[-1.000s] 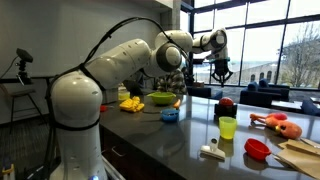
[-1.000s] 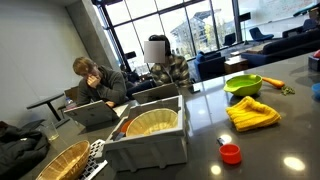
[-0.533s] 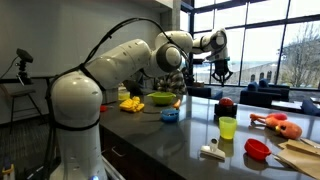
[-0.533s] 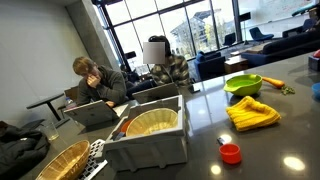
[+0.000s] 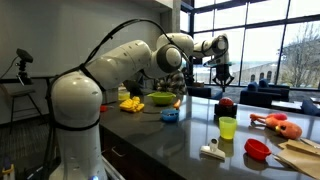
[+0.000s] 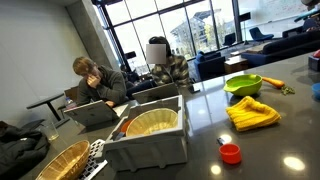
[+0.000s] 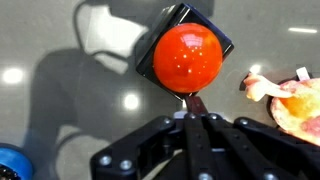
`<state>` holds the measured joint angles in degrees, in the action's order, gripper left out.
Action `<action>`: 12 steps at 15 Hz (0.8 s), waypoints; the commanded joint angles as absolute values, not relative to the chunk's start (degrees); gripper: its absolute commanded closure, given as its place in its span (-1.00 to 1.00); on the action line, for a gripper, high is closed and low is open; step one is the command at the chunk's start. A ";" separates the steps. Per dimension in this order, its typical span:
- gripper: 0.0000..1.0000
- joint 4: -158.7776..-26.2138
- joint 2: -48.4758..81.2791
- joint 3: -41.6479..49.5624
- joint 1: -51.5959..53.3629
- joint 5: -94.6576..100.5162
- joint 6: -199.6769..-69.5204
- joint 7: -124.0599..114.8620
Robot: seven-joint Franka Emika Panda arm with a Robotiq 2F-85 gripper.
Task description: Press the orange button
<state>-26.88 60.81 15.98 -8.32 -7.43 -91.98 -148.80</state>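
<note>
The orange button [image 7: 187,55], a glossy red-orange dome on a dark square base, fills the upper middle of the wrist view. In an exterior view it [image 5: 225,103] sits on the dark counter behind the yellow-green cup [image 5: 227,127]. My gripper [image 7: 190,103] is shut and empty, with its fingertips pressed together just below the dome's edge in the wrist view. In an exterior view the gripper [image 5: 222,78] hangs straight above the button with a clear gap between them.
A lumpy orange toy [image 5: 277,124] and a shallow red bowl [image 5: 257,149] lie beside the cup. A blue bowl [image 5: 169,116], green bowl [image 5: 160,98], white brush [image 5: 211,151] and some folded brown paper bags [image 5: 300,155] stand around. A grey bin [image 6: 150,135] is on the counter.
The wrist has shifted very slightly over the button. Nothing else has moved.
</note>
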 commanded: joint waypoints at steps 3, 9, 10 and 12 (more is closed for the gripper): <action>1.00 -27.81 62.45 18.08 -7.76 -7.88 -92.43 -149.02; 1.00 -28.09 64.38 17.71 -6.14 -5.27 -91.44 -149.07; 1.00 -28.16 64.58 17.75 -5.92 -4.99 -91.40 -149.06; 1.00 -28.03 64.54 17.54 -5.71 -4.47 -91.21 -149.05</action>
